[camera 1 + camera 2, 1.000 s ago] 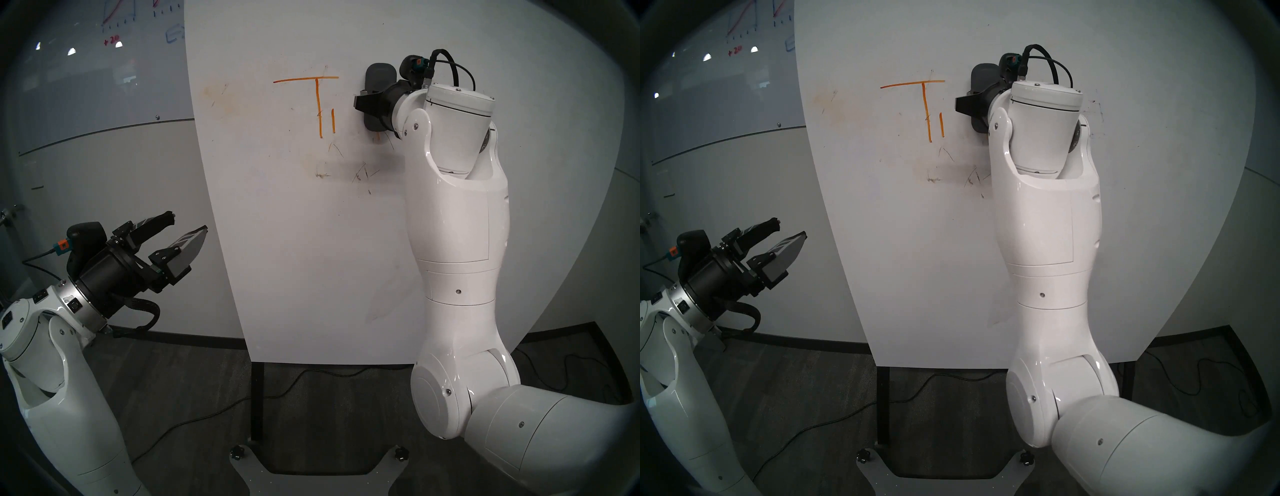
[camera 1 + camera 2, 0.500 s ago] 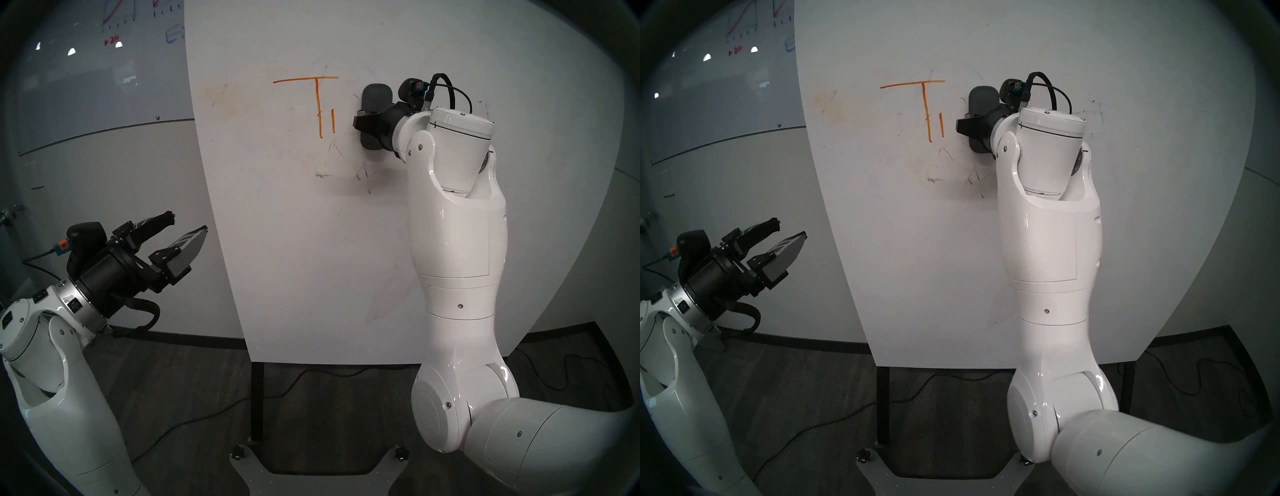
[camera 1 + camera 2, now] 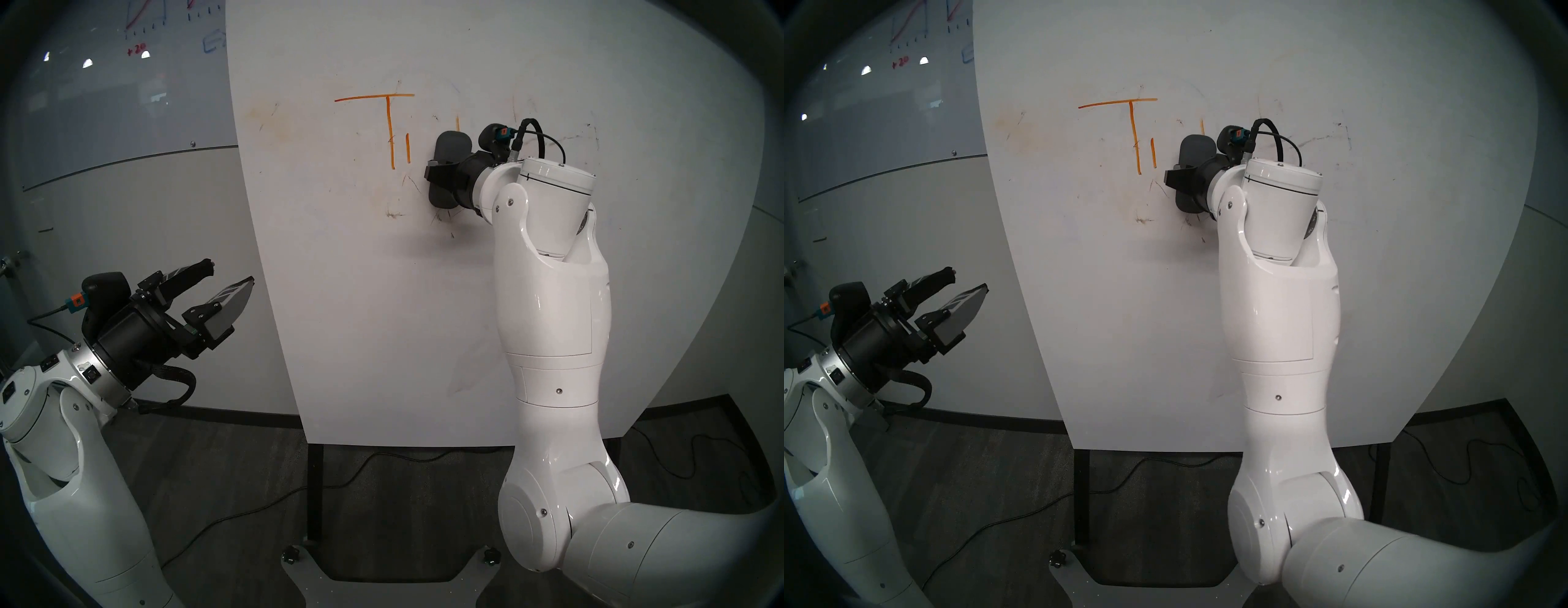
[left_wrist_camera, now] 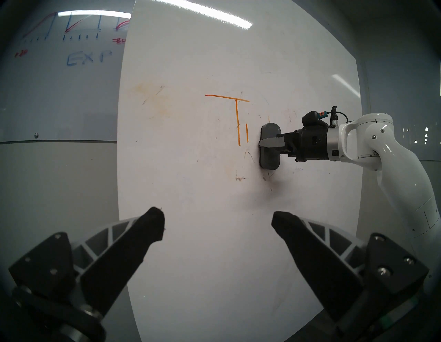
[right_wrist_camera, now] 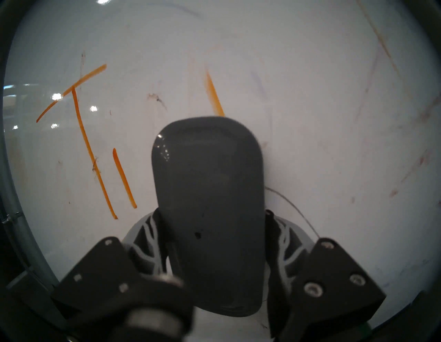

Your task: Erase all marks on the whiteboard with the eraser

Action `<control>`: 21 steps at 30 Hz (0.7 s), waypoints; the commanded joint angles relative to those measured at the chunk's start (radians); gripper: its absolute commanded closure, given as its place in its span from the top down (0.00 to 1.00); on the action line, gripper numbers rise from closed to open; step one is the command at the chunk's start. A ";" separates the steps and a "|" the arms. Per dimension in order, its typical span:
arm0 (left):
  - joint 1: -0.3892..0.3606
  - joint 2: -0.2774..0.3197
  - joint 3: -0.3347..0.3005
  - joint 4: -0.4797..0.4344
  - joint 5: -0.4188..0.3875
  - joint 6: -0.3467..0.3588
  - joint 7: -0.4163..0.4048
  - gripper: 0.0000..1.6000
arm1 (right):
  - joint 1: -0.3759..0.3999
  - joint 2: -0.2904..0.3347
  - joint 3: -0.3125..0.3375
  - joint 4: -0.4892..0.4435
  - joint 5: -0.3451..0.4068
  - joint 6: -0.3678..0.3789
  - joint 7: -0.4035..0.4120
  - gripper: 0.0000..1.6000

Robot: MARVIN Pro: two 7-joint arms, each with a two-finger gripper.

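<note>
The white whiteboard (image 3: 360, 318) stands upright in front of me. Orange marks "T" (image 3: 388, 127) and "i" (image 3: 408, 148) remain on it, and a short orange stroke (image 3: 457, 123) shows just above the eraser. The dark grey eraser (image 3: 452, 146) is pressed flat on the board, right of the "i", standing upright. My right gripper (image 3: 445, 178) is shut on the eraser (image 5: 210, 191) across its middle. Faint dark scribbles (image 3: 441, 218) lie just under the eraser. My left gripper (image 3: 229, 271) hangs open and empty at the board's lower left, off the board.
Pale orange smudges (image 3: 271, 123) stain the board's upper left. A greyish glass board (image 3: 127, 85) with red and blue graphs is behind on the left. The board's dark leg (image 3: 315, 488) and floor cables (image 3: 254, 505) lie below.
My right arm has slid the eraser down the board and slightly left, uncovering a short orange stroke above it. The left arm has not moved.
</note>
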State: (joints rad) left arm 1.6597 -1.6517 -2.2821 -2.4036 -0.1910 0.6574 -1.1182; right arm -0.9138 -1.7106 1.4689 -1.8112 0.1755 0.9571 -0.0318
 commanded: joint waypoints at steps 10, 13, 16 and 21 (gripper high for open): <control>0.000 0.002 0.001 -0.012 -0.003 0.000 0.001 1.00 | -0.065 -0.023 -0.036 0.040 0.034 0.003 -0.043 0.00; 0.000 0.001 0.001 -0.012 -0.003 0.000 0.001 1.00 | -0.063 -0.029 -0.025 0.042 0.035 0.003 -0.075 0.00; 0.000 0.002 0.001 -0.012 -0.003 0.000 0.001 1.00 | -0.056 -0.028 -0.014 0.044 0.039 0.003 -0.094 0.00; 0.000 0.001 0.001 -0.012 -0.002 0.000 0.000 1.00 | -0.038 -0.025 0.002 0.044 0.054 0.003 -0.113 0.00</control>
State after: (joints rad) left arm 1.6598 -1.6517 -2.2821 -2.4040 -0.1910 0.6574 -1.1179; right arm -0.9818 -1.7409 1.4372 -1.7816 0.2318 0.9637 -0.0931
